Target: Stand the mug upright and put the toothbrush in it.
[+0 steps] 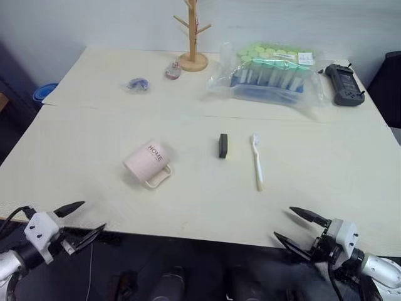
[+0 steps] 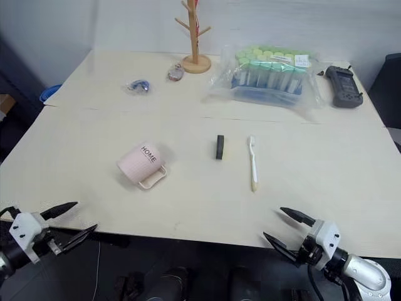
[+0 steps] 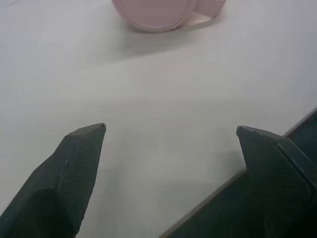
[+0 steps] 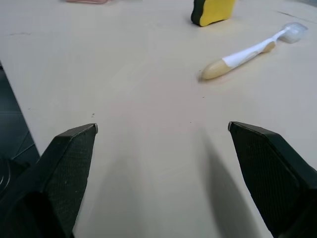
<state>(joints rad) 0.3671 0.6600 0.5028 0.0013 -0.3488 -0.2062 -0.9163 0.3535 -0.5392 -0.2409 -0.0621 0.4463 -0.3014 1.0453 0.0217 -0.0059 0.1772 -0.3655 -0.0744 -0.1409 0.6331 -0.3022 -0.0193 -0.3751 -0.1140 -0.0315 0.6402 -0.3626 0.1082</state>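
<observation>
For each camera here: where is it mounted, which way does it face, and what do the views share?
Head stereo pair: looks forward and down over the table; left end effector and right end effector, both open, at the near edge.
Left wrist: looks along its fingers at the tipped mug.
Right wrist: looks along its fingers at the toothbrush.
Shared: mug and toothbrush also appear in the head views.

"HOME" stands in dark capital letters on the side of the pale pink mug [image 1: 148,162], which lies tipped over, at nine o'clock from the toothbrush [image 1: 257,160].
</observation>
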